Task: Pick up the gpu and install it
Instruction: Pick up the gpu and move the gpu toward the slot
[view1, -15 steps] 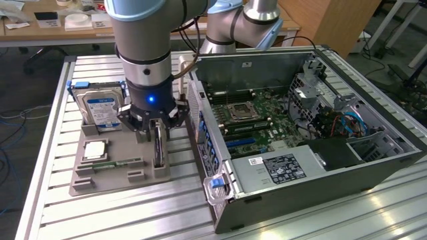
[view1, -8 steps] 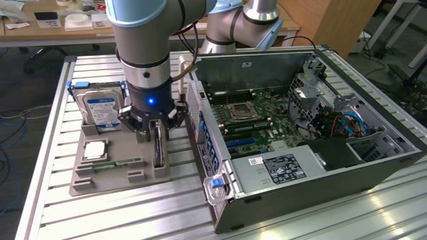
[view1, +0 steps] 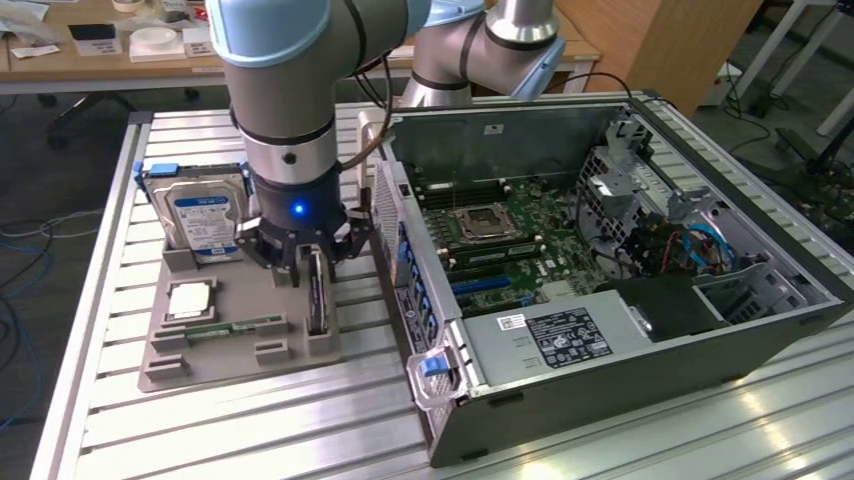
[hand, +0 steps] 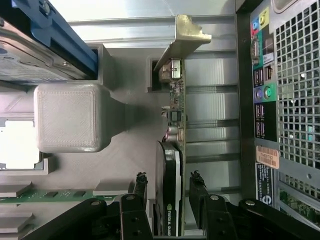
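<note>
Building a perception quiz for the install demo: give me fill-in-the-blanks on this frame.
1. The black end effector straddles the thin green-and-black gpu card with silver bracket, with its jaws ____.
2. The silver hard drive with blue label stands ____ in the same grey plastic holder tray as the gpu card.
3. In the exterior view, the open black computer case lies on the tray's ____ side.

Missing words: open; upright; right.
</note>
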